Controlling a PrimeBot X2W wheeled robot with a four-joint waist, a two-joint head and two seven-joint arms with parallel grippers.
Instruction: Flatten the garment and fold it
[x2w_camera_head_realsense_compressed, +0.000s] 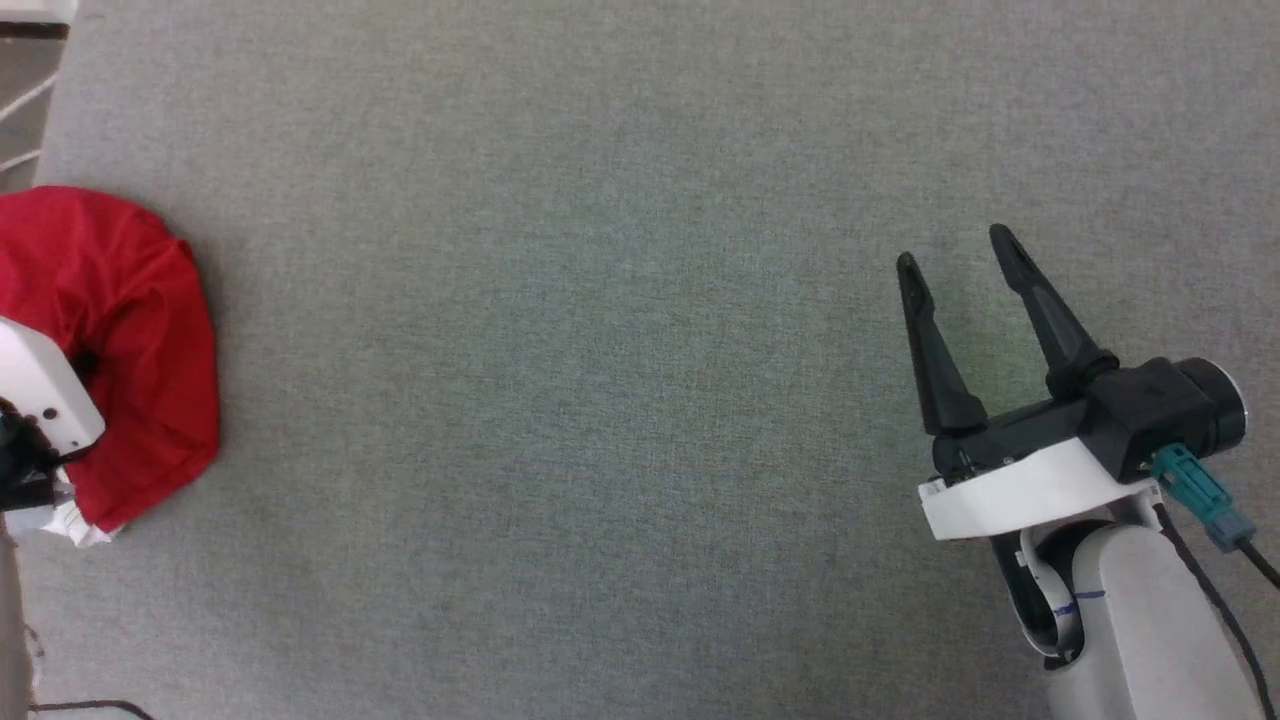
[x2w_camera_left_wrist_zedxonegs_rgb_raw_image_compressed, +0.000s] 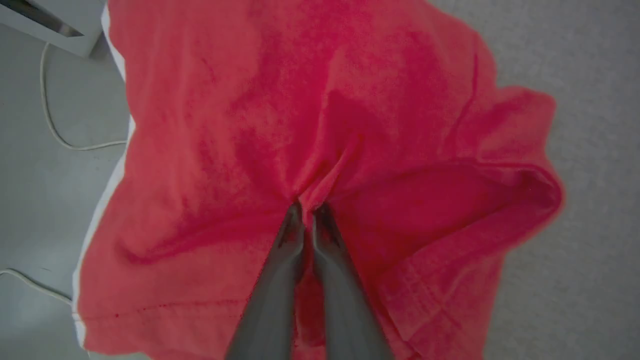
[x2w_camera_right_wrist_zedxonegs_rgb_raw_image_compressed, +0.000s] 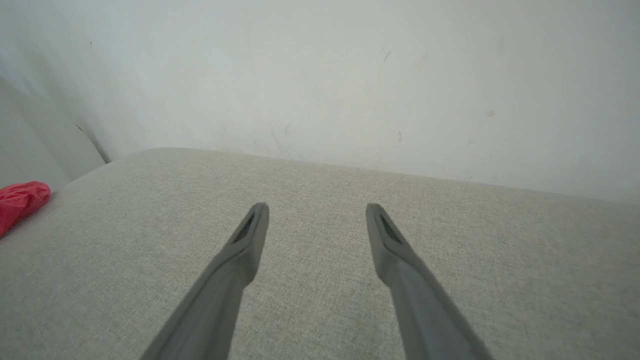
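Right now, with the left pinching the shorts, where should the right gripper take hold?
Probably the shorts at their outer edge, coming from the right: the left gripper is shut on a middle fold, and that edge lies free, facing the open right gripper.

At nine o'clock in my head view the red shorts (x2w_camera_head_realsense_compressed: 140, 320) run off the edge, my left wrist housing (x2w_camera_head_realsense_compressed: 42, 385) covering their middle. Past my left claw (x2w_camera_left_wrist_zedxonegs_rgb_raw_image_compressed: 307, 209) they overrun twelve and six o'clock.
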